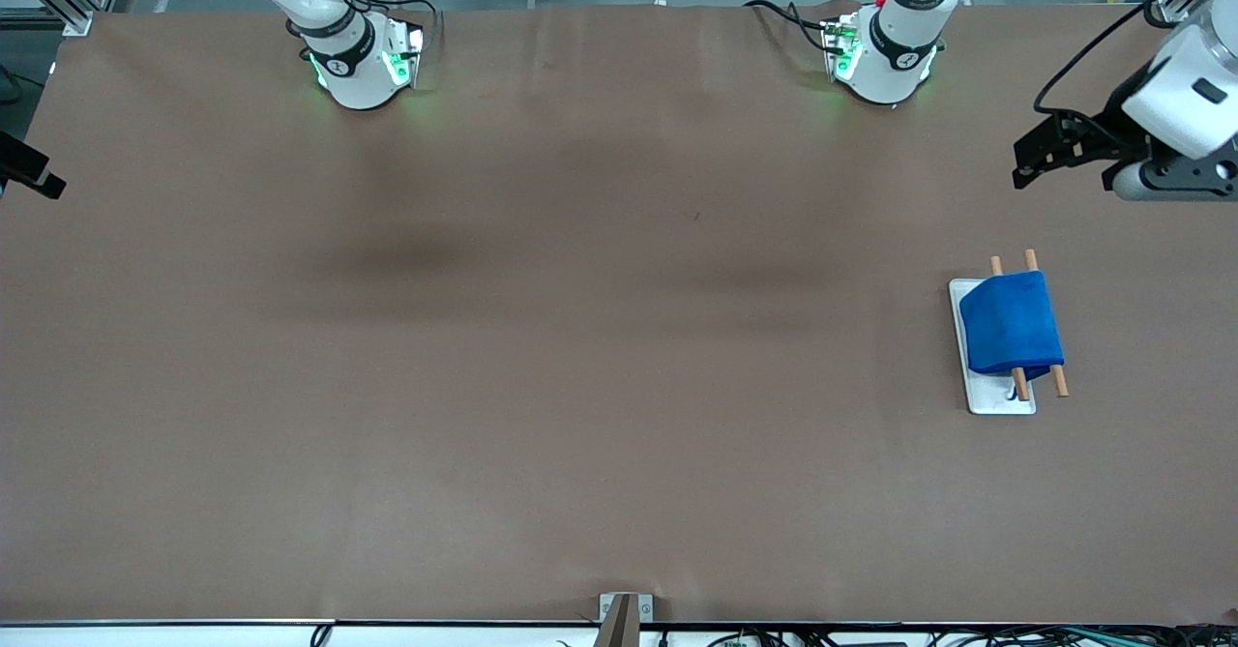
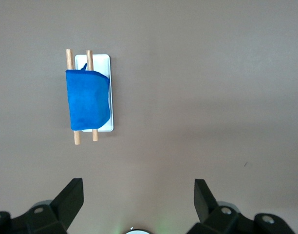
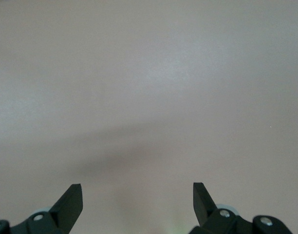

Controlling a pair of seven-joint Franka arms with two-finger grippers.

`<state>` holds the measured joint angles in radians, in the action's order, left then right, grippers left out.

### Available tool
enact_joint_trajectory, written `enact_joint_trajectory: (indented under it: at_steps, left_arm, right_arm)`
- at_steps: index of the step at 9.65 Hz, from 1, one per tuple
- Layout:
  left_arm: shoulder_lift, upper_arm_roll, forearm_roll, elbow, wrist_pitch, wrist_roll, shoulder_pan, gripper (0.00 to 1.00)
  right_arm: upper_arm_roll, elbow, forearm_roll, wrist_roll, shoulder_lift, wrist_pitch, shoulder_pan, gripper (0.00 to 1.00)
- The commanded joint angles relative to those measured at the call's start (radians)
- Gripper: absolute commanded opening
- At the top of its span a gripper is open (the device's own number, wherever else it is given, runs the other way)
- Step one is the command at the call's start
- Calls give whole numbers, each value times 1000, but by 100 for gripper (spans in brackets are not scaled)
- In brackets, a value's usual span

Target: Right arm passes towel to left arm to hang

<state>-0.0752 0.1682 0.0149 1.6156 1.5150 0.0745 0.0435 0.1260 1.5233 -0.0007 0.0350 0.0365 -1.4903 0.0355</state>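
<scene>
The bright blue towel (image 1: 1011, 323) hangs draped over two wooden rails (image 1: 1060, 384) of a small rack on a white base (image 1: 996, 400), toward the left arm's end of the table. It also shows in the left wrist view (image 2: 87, 100). My left gripper (image 1: 1062, 175) is up in the air over the table beside the rack, apart from the towel, open and empty (image 2: 138, 187). My right gripper (image 3: 138, 191) is open and empty over bare brown table, and no towel shows in its view.
The brown table (image 1: 580, 338) is bare apart from the rack. The two arm bases (image 1: 363, 62) (image 1: 885, 57) stand along the table edge farthest from the front camera. A black part (image 1: 29, 171) shows at the table's edge at the right arm's end.
</scene>
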Motion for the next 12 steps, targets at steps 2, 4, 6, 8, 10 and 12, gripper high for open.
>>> enact_joint_trajectory:
  at_steps: [2,4,6,8,10,12]
  left_arm:
    - [-32,-4,-1,49,7,-48,-4,100]
    - [-23,-4,-24,40,5,-48,-7,100]
    - [-9,-1,-76,18,5,-52,-8,100]
    - [-9,-3,-76,15,5,-68,-1,100]
    - [-3,-7,-65,-3,5,-79,2,100]
    - [-3,-7,-65,-13,-4,-78,1,100]
  right_arm:
    - [-9,0,4,-9,13,10,12,100]
    - [-9,0,5,-7,13,10,12,100]
    - [-9,0,5,-9,13,10,12,100]
    - [-9,1,5,-9,13,10,12,100]
    - [-9,1,5,-7,13,10,12,100]
    - [-9,1,5,-7,13,12,12,100]
